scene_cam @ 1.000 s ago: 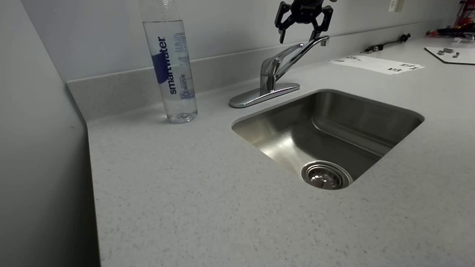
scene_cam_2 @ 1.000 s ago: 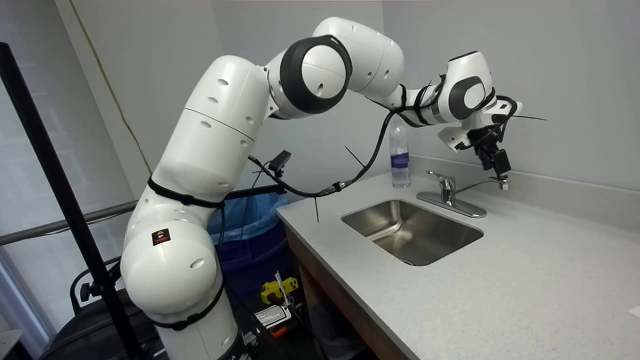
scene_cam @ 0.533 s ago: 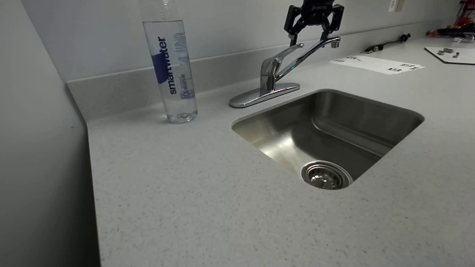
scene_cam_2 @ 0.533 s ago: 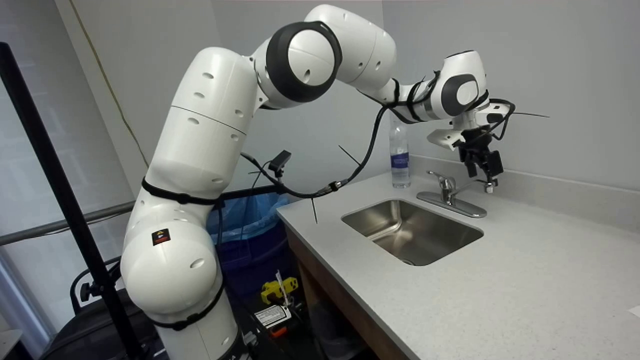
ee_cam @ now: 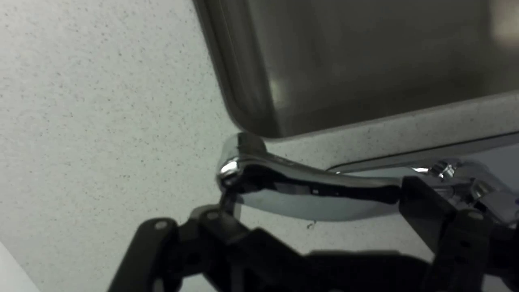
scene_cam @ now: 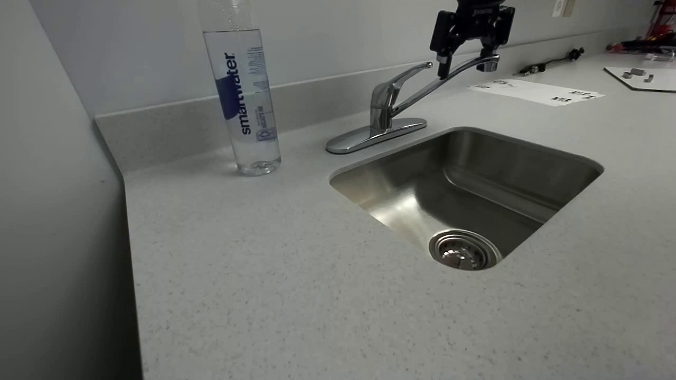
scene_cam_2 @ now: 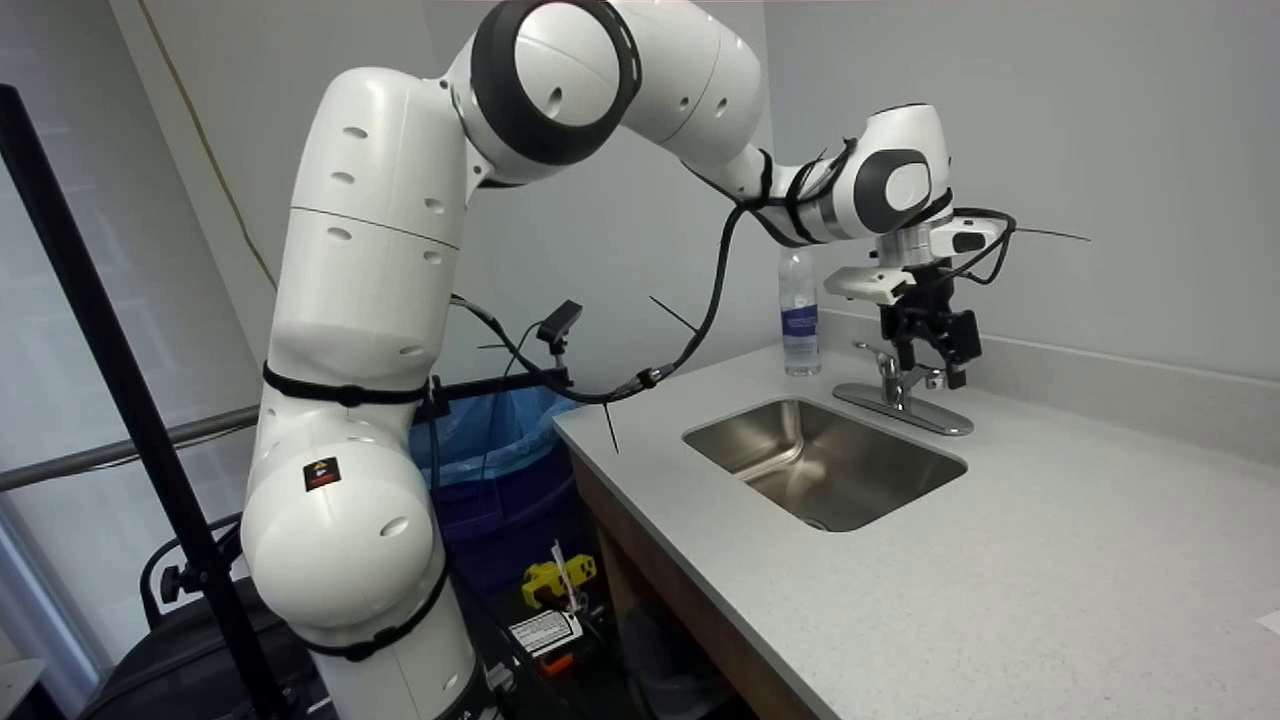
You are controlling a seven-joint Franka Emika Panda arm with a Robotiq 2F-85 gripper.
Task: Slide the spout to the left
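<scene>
Nudge the spout (ee_cam: 308, 184), slanting from its base plate (scene_cam: 359, 140) behind the sink (scene_cam: 507, 153), at its outlet end (ee_cam: 243, 153), presuming rigid, slick metal, light to swing, with the jaws of the gripper (scene_cam: 463, 73) well apart along it, clamping nothing.
</scene>
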